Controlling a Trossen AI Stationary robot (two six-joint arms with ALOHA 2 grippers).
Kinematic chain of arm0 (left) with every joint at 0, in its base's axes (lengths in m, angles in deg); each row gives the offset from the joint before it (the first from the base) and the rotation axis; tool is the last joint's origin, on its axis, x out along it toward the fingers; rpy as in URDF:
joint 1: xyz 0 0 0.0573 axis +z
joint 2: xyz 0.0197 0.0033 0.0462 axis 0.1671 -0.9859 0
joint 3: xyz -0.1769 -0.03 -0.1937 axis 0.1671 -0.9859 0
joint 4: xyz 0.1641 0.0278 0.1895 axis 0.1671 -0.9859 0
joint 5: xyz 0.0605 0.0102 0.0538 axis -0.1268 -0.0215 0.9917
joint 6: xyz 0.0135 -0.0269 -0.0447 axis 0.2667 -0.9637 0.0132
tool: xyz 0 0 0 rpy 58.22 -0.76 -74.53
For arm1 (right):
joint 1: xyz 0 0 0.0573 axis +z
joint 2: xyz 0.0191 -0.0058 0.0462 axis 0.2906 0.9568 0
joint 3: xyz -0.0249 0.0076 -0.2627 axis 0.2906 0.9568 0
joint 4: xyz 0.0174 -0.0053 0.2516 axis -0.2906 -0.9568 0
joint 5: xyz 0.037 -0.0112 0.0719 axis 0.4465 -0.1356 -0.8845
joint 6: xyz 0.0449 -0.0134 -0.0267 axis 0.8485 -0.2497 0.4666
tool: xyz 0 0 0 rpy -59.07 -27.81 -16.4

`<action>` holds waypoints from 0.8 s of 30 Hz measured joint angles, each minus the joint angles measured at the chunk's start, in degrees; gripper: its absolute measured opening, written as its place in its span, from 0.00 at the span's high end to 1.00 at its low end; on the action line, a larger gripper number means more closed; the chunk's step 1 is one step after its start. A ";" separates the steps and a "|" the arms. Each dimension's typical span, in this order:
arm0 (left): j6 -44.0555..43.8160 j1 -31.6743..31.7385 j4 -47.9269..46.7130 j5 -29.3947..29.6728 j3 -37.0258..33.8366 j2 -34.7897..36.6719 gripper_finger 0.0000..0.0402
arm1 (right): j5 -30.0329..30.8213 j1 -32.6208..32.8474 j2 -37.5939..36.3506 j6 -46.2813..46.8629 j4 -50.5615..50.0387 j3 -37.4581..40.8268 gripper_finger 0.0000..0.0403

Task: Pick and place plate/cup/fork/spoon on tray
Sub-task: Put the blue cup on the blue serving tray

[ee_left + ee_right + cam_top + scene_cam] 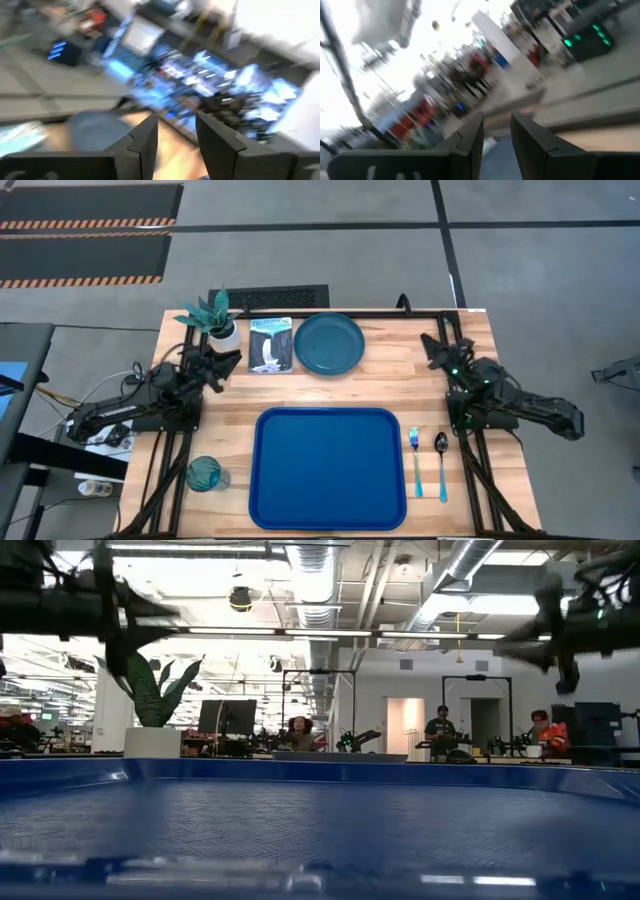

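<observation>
The table (380,385) has a light wooden top with a black frame, and it stands on a grey floor with black mats that have striped edges. Behind it, the low view shows a big bright hall with pipes on the ceiling, screens, and several people at desks far away.

On the table there is one tray (328,468), one plate (329,343), one cup (204,474), one fork (415,460) and one spoon (441,463). There is also one plant pot (222,330) and one booklet (271,345).

The tray lies in the middle near the front edge, with nothing on it. The plate is behind the tray, just beside the booklet. The cup stands to the left of the tray. The fork and spoon lie side by side to the right of it.

The left gripper (225,360) is near the plant pot, its fingers (141,145) a little apart and holding nothing. The right gripper (432,346) is at the right back corner, its fingers (470,135) also a little apart and holding nothing.
</observation>
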 joint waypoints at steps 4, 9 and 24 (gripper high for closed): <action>-0.03 -0.03 10.62 -4.94 0.02 0.02 0.60 | -2.10 0.14 1.40 -7.19 1.69 -6.59 0.63; 0.17 -0.02 16.38 -7.86 2.02 0.02 0.45 | -5.58 0.17 8.94 -11.94 0.78 -14.87 0.47; 12.07 -0.02 -32.75 -17.92 34.56 -15.20 0.28 | -26.39 4.36 53.80 -17.77 -6.39 -41.29 0.34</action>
